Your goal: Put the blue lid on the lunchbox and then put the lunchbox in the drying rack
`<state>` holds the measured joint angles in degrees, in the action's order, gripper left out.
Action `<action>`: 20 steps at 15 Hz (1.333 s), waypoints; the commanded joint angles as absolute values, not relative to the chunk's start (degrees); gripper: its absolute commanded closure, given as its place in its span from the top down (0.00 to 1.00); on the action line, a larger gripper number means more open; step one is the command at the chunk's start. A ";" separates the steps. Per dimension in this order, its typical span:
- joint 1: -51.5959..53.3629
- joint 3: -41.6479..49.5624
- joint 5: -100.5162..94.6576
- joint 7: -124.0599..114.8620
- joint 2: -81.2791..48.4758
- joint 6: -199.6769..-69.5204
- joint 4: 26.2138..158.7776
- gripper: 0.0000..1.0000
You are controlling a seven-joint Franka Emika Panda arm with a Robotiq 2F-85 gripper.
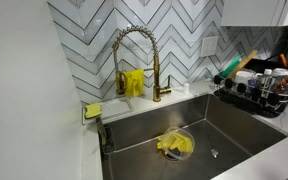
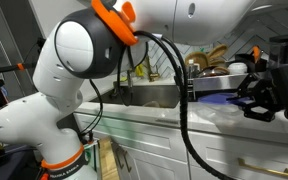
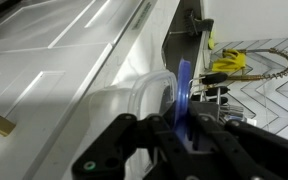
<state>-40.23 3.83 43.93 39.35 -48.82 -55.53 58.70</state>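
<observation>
My gripper (image 3: 184, 128) is shut on the blue lid (image 3: 185, 92), which it holds edge-on. The clear lunchbox (image 3: 134, 100) lies just beneath the lid on the white counter, at the sink's edge; I cannot tell whether the two touch. In an exterior view the gripper (image 2: 252, 96) holds the blue lid (image 2: 220, 97) over the counter. The black wire drying rack (image 1: 254, 98) stands right of the sink and holds several dishes and utensils. The gripper and the lunchbox are out of view there.
A gold faucet (image 1: 134, 60) stands behind the steel sink (image 1: 224, 130). A yellow cloth (image 1: 174, 146) lies in the basin on a clear dish. A yellow sponge (image 1: 92, 110) sits at the sink's left corner. The robot's white arm (image 2: 79, 60) fills the foreground.
</observation>
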 commanded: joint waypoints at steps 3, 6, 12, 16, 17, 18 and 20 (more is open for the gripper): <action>-40.36 4.22 44.33 39.29 -48.86 -56.84 60.05 0.02; -40.33 4.70 44.43 39.22 -48.64 -59.02 60.33 0.02; -40.02 5.03 43.94 39.13 -48.57 -60.20 60.61 0.02; -40.99 4.44 45.97 38.40 -48.48 -59.37 60.63 0.02; -41.15 4.39 46.54 38.33 -48.25 -59.36 60.84 0.02; -41.35 4.31 47.40 38.07 -47.90 -59.32 61.22 0.02; -41.41 4.56 48.89 36.96 -46.66 -59.90 62.81 0.02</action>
<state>-40.65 4.62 46.39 38.78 -49.03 -59.16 59.19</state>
